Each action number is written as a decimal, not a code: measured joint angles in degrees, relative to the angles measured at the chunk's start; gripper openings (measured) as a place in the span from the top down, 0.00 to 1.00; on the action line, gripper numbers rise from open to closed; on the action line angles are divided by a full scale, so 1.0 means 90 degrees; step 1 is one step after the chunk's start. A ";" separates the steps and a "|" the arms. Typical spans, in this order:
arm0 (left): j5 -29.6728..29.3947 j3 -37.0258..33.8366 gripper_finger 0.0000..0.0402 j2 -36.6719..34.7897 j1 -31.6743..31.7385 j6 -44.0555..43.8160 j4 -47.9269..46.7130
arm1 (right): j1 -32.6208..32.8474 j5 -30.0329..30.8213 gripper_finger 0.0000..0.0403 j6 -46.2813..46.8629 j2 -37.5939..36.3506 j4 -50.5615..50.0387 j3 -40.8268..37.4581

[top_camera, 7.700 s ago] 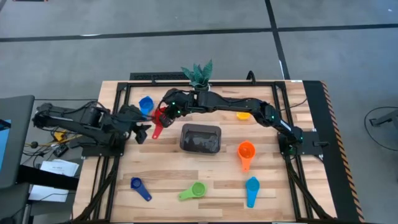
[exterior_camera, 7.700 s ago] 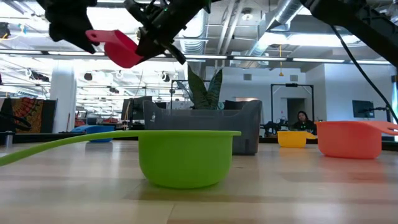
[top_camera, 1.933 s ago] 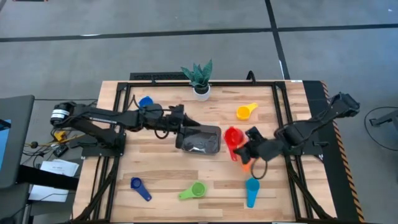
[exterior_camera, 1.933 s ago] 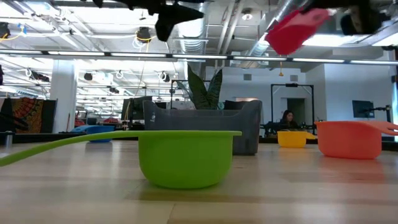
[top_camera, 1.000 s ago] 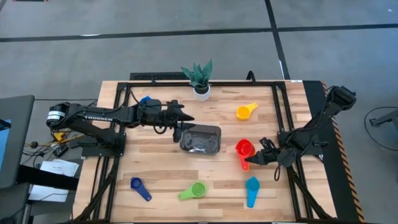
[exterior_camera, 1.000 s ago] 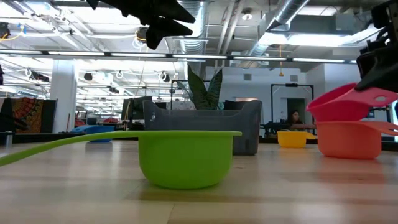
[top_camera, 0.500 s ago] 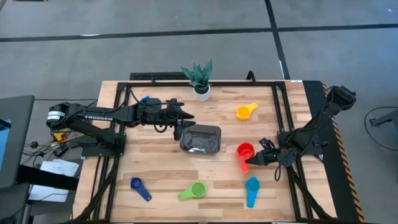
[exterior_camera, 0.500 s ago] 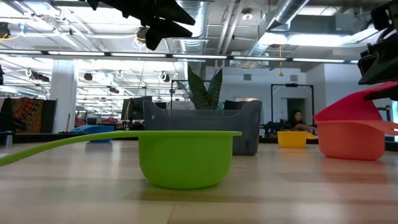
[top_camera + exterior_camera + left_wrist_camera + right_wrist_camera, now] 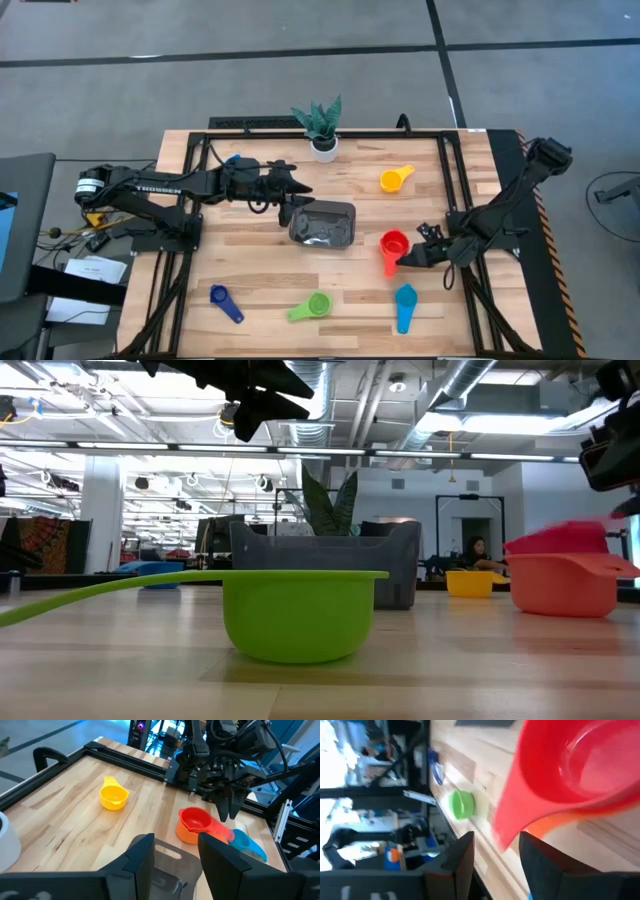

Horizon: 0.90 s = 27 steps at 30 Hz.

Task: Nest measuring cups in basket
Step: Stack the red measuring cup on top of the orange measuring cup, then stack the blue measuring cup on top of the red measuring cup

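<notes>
1. Sitting in the orange cup [image 9: 391, 262], the red cup [image 9: 393, 243] lies on the table right of the basket [image 9: 322, 222], not in it. The stack could tip, or the red cup skid off, if the right gripper [image 9: 412, 259] clips the handle as it backs away.
2. Right gripper jaws look spread and released, just beside the red handle in the left wrist view [image 9: 229, 815]; nothing is grasped.
3. Left gripper [image 9: 288, 192] hovers at the basket's back left corner, jaws parted and empty. Risk: it could nudge the basket and shift the target.
4. Nesting outside the basket means the pair still has to be carried in together; a loose fit could let the two cups separate in a lift.
5. Other cups lie well apart: yellow [image 9: 394, 180], blue [image 9: 404, 303], green [image 9: 313, 306], dark blue [image 9: 222, 299]; another blue one [image 9: 234, 160] behind the left arm.
6. Versus a second ago: the red cup was held tilted on the orange one, now it is seated lower but still tilted, with the gripper off it. Left arm unchanged.
</notes>
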 joint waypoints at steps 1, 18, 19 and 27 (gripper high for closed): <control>0.0001 0.0000 0.65 0.0000 0.0000 0.0001 -0.0003 | 0.0000 -0.0102 0.57 0.0054 -0.0071 -0.0339 0.0108; -0.0614 0.0000 0.65 -0.1497 0.0403 -0.0106 -0.1896 | -0.0623 0.0695 0.70 -0.0008 -0.0115 -0.3564 0.1692; -0.0729 0.0000 0.65 -0.1662 0.0471 -0.0183 -0.2125 | -0.0771 0.0777 0.71 -0.0174 -0.0081 -0.3426 0.1695; -0.2371 0.0000 0.65 -0.2422 0.1051 -0.1043 -0.4287 | -0.2124 0.1069 0.73 -0.2419 0.0102 -0.1388 0.1695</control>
